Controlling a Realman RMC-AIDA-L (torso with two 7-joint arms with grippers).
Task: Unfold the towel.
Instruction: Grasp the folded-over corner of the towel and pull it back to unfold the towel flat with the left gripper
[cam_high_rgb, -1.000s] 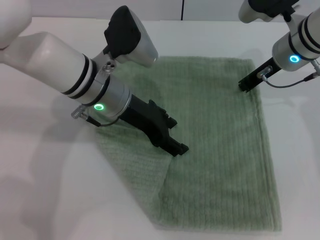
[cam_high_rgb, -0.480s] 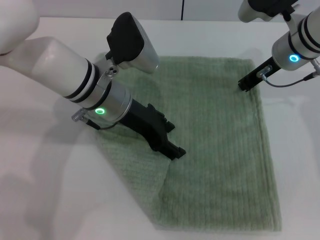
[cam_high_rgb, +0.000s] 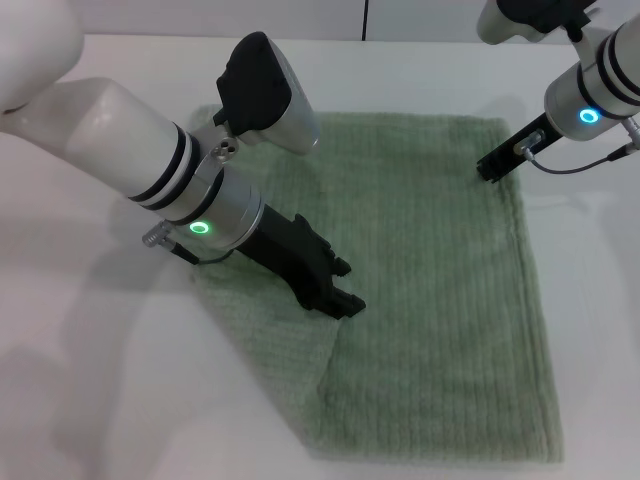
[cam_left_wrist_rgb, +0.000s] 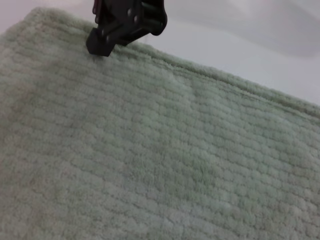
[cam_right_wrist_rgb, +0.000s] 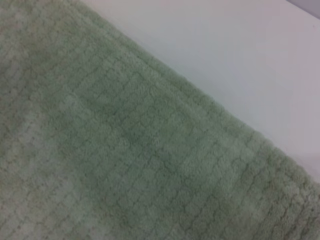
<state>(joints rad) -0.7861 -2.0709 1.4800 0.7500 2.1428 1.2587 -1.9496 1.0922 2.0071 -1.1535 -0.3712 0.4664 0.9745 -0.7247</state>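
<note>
The pale green towel (cam_high_rgb: 440, 280) lies flat on the white table, with a second layer showing at its near left (cam_high_rgb: 265, 330). My left gripper (cam_high_rgb: 345, 290) is low over the towel's left-middle, just by the edge of that layer. My right gripper (cam_high_rgb: 490, 167) is shut, and its tip rests on the towel by the far right corner. The left wrist view shows the right gripper (cam_left_wrist_rgb: 100, 42) touching the hemmed edge of the towel (cam_left_wrist_rgb: 150, 150). The right wrist view shows only towel (cam_right_wrist_rgb: 125, 140) and table.
The white table (cam_high_rgb: 90, 400) surrounds the towel on all sides. A dark vertical seam (cam_high_rgb: 364, 18) shows at the back wall. A cable (cam_high_rgb: 585, 165) hangs from the right wrist.
My left gripper has shifted slightly toward the near left over the towel. The right arm and the towel have not moved.
</note>
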